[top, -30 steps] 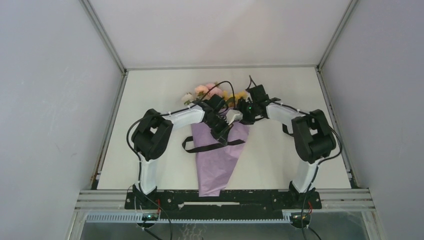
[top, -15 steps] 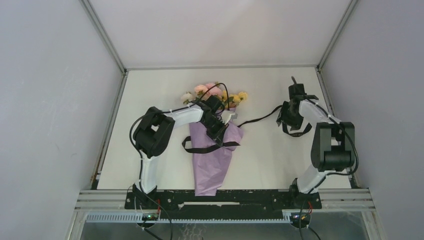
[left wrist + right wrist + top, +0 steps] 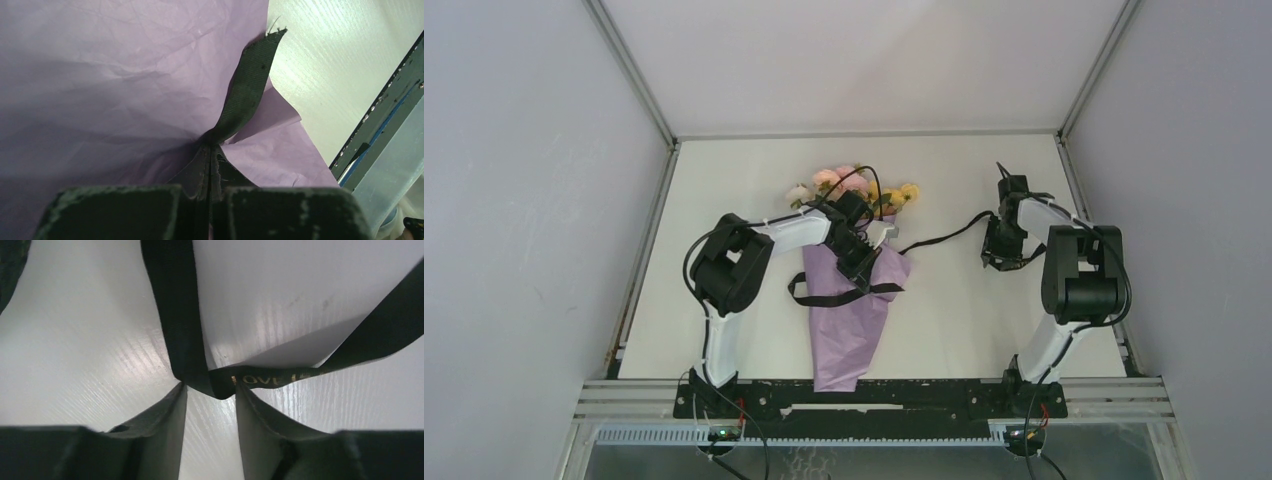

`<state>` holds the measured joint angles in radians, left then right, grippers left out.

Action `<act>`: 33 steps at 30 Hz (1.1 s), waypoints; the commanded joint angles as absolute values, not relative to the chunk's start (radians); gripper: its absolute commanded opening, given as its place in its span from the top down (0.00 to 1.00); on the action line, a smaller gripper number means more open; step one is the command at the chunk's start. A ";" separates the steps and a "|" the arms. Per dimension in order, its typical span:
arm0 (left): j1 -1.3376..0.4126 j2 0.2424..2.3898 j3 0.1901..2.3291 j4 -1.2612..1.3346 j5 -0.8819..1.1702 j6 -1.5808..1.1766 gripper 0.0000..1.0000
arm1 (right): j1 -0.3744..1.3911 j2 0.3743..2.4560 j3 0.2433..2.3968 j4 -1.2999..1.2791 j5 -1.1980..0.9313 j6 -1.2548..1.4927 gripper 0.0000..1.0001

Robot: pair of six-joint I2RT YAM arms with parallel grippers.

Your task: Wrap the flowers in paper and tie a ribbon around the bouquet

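**Ribbon held at one end, bouquet lying mid-surface**

The bouquet lies on the white surface, roughly midway between its left and right edges. The flowers point toward the far edge and the tip of the lilac paper cone reaches the near edge. The black ribbon crosses the cone as a band, with a small loop sticking out on the cone's left side. From the cone's upper right it runs across the surface toward the right edge.

The left gripper sits on the upper part of the cone, just below the blooms. Its jaws are closed on the ribbon right against the crinkled paper, and a short frayed end stands up beyond them.

The right gripper is close to the right edge, well apart from the bouquet. Its jaws stand partly apart with a fold of ribbon bridging the tips, not yet clamped. Gold lettering shows on the ribbon there.
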<state>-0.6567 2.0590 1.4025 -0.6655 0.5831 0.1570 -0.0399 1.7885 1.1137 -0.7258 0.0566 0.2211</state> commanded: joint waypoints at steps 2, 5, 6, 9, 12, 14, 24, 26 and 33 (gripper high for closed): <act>-0.659 2.023 1.411 -0.689 0.555 0.164 1.00 | -0.039 1.833 1.117 -0.689 0.071 0.124 0.85; -0.658 2.016 1.421 -0.689 0.551 0.171 1.00 | 0.009 1.797 1.116 -0.767 0.063 0.133 1.00; -0.655 2.016 1.427 -0.691 0.550 0.172 1.00 | 0.056 1.776 1.116 -0.804 0.092 0.133 1.00; -0.638 2.023 1.452 -0.690 0.558 0.171 1.00 | 0.202 1.682 1.116 -0.929 0.110 0.148 1.00; -0.607 2.033 1.479 -0.691 0.593 0.160 1.00 | 0.376 1.548 1.117 -1.013 -0.006 0.170 1.00; -0.581 2.037 1.496 -0.690 0.621 0.154 1.00 | 0.477 1.462 1.118 -1.047 -0.110 0.186 1.00; -0.511 2.041 1.523 -0.631 0.707 0.109 1.00 | 1.124 1.245 1.149 -0.881 -0.492 0.130 1.00; -0.510 2.046 1.525 -0.624 0.708 0.109 1.00 | 1.182 1.272 1.180 -0.741 -0.572 0.124 1.00; -0.503 2.065 1.536 -0.623 0.733 0.100 1.00 | 1.217 1.386 1.199 -0.219 -0.514 0.136 1.00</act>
<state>-0.5064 2.0617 1.4796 -0.6479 0.6857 0.1200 1.2324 1.3388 1.1755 -0.6216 -0.5529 0.1207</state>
